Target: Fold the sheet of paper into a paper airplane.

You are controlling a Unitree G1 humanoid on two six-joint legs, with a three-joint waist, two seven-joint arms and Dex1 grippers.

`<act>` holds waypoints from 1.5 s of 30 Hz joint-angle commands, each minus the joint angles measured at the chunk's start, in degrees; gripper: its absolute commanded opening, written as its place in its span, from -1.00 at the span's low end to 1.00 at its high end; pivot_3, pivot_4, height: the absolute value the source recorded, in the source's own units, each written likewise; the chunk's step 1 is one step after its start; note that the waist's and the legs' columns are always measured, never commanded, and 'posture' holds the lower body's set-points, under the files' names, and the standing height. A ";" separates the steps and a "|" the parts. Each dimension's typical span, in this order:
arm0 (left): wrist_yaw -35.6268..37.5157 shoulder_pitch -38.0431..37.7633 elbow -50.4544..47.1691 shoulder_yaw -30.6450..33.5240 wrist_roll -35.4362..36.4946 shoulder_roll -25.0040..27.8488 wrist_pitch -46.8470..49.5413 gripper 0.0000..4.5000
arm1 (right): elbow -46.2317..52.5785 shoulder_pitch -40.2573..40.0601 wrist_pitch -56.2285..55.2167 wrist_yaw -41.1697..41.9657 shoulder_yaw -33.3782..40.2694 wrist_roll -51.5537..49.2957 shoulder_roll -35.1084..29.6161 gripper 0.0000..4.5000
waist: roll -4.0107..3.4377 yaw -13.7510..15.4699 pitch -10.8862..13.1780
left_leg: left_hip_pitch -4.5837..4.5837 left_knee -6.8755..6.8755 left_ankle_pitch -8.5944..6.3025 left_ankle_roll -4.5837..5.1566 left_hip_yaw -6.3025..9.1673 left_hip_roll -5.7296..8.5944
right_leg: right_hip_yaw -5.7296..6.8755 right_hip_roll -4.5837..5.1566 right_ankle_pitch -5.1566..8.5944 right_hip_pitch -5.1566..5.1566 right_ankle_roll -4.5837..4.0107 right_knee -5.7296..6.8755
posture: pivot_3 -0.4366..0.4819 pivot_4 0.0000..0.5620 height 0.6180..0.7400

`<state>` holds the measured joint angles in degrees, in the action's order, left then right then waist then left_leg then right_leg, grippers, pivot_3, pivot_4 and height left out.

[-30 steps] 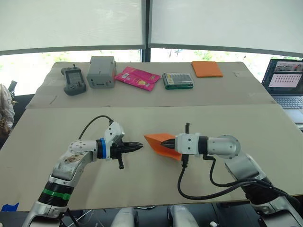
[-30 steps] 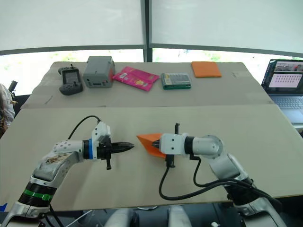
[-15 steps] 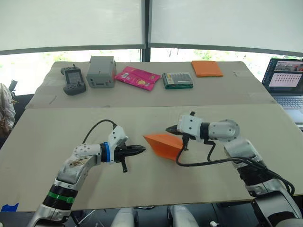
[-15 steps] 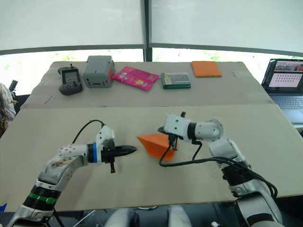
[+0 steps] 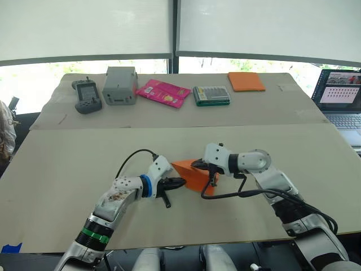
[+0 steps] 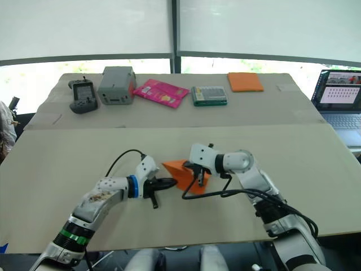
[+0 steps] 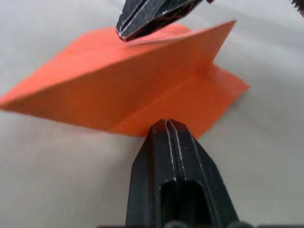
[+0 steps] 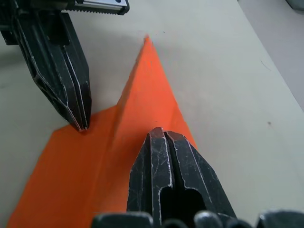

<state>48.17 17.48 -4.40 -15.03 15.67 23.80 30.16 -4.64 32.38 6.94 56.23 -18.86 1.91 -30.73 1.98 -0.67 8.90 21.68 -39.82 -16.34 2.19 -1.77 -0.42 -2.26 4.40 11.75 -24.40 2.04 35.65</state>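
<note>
both arms have closed in on the paper airplane (image 5: 194, 174) since a second ago; before, my left gripper (image 5: 179, 182) sat well to its left and my right gripper (image 5: 196, 165) was on its right end. on the table (image 5: 67, 164) the orange folded wedge now lies between the two grippers, pointed tip toward the left one, one flap standing up. my left gripper's fingers (image 7: 169, 142) are pressed together, tip touching the wedge's near edge. my right gripper's fingers (image 8: 164, 147) are together too, tip resting on the raised fold from the far side.
</note>
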 commanded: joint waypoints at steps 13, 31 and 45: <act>-2.42 -4.04 -2.53 -1.27 -0.70 0.65 3.58 -1.00 | 13.85 -11.40 9.39 -0.36 3.68 -6.54 -0.57 -0.97 | -0.01 -0.10 -0.01 | -0.16 0.03 0.00 0.00 0.00 -0.08 | -0.02 -0.02 0.01 0.13 0.00 -0.01 | -0.05 -0.47 1.00; 5.10 -7.28 -11.35 7.87 9.45 11.56 8.39 -1.00 | 7.94 -18.40 1.76 -3.24 1.62 -1.49 -2.42 -0.97 | -0.01 0.02 -0.01 | -0.27 0.07 0.00 -0.01 -0.02 -0.12 | -0.01 -0.08 0.07 0.16 -0.03 0.00 | -0.05 -0.47 1.00; 5.32 8.42 -1.04 16.07 19.37 7.40 12.44 -1.00 | 2.16 -23.94 -22.77 -16.54 -1.06 11.93 -3.30 -0.97 | 0.03 0.03 -0.02 | -0.37 0.02 0.00 -0.01 -0.02 0.09 | -0.01 -0.05 0.10 0.30 0.02 0.02 | -0.05 -0.47 1.00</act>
<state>52.85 24.97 -6.18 2.27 36.04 31.25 43.85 0.90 9.91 -14.66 40.91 -18.78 9.94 -33.01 2.00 -0.64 8.88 21.30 -39.79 -16.34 2.18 -1.78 -0.26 -2.28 4.34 11.85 -24.10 2.05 35.67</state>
